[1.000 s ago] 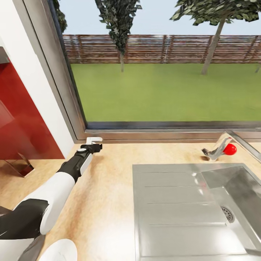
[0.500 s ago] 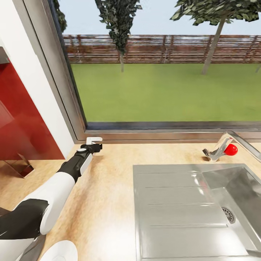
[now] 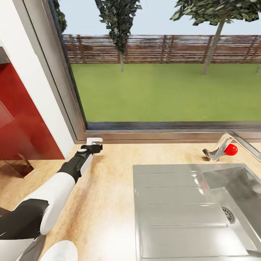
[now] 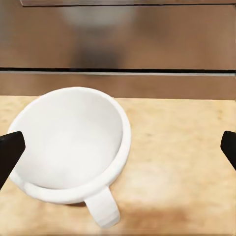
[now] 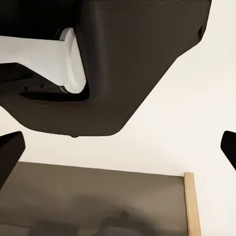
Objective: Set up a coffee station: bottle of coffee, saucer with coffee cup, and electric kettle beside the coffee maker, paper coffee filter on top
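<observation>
Head high; left wrist near cup (image 4: pixel 73 142)

The desk (image 3: pixel 108 203) lies bare and open from its near edge up to the far window frame (image 3: pixel 163 135), a broad strip between the left arm and the sink (image 3: pixel 188 210). At the far left end of that strip the cup (image 4: pixel 73 142) stands on the desk close against the window frame, so there is little room behind it. The left pincer (image 4: pixel 118 147) is spread wide, one finger (image 4: pixel 10 152) over the cup's rim, the other well clear over bare desk. To the right the sink takes up the surface, and the tap (image 3: pixel 232 145) with its red knob (image 3: pixel 230 149) stands at the far right. On the left, the red wall panel (image 3: pixel 21 123) and white wall (image 3: pixel 32 72) close off the space.
</observation>
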Tool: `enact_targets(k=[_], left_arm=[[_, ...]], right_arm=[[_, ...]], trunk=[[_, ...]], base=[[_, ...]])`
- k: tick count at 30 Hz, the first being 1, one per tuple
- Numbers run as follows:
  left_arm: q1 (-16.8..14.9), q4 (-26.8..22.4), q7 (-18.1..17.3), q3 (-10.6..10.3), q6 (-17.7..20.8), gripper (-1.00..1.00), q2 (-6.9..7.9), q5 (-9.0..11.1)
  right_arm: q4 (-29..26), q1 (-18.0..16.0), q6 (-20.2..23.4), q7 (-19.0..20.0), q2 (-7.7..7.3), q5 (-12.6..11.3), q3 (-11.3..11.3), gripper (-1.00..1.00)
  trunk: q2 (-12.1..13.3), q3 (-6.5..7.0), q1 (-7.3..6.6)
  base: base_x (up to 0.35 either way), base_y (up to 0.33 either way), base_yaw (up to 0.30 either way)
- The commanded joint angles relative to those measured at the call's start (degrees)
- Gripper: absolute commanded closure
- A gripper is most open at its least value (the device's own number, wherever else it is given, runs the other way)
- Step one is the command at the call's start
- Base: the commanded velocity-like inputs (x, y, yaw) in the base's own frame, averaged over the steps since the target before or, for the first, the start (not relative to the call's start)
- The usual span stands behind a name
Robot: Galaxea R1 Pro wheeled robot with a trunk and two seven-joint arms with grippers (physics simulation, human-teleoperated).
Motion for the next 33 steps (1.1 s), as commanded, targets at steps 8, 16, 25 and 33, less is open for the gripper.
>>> enact_targets(k=[8, 16, 25, 33], left_arm=[[1.51, -0.63, 0.51, -0.44, 0.23, -1.00, 0.05, 0.70], [1.55, -0.69, 0.67, -0.43, 0.20, -1.00, 0.05, 0.64], [1.49, -0.89, 1.02, -0.43, 0.15, -1.00, 0.05, 0.64], [1.49, -0.86, 1.03, -0.44, -1.51, -1.00, 0.05, 0.64]], right_arm=[[-0.10, -0.01, 0.41, 0.32, 0.01, 0.51, -0.49, -1.00], [-0.14, -0.01, 0.34, 0.25, 0.01, 0.51, -0.49, -1.00], [-0.14, -0.01, 0.35, 0.25, 0.09, 0.51, -0.49, -1.00], [-0.14, -0.01, 0.33, 0.28, 0.01, 0.51, -0.49, -1.00]], trunk=[[-0.11, -0.46, 0.03], [-0.11, -1.14, 0.03], [-0.11, -1.89, 0.03], [-0.11, -2.02, 0.03]], base=[[0.000, 0.000, 0.000], [0.000, 0.000, 0.000], [0.000, 0.000, 0.000], [0.000, 0.000, 0.000]])
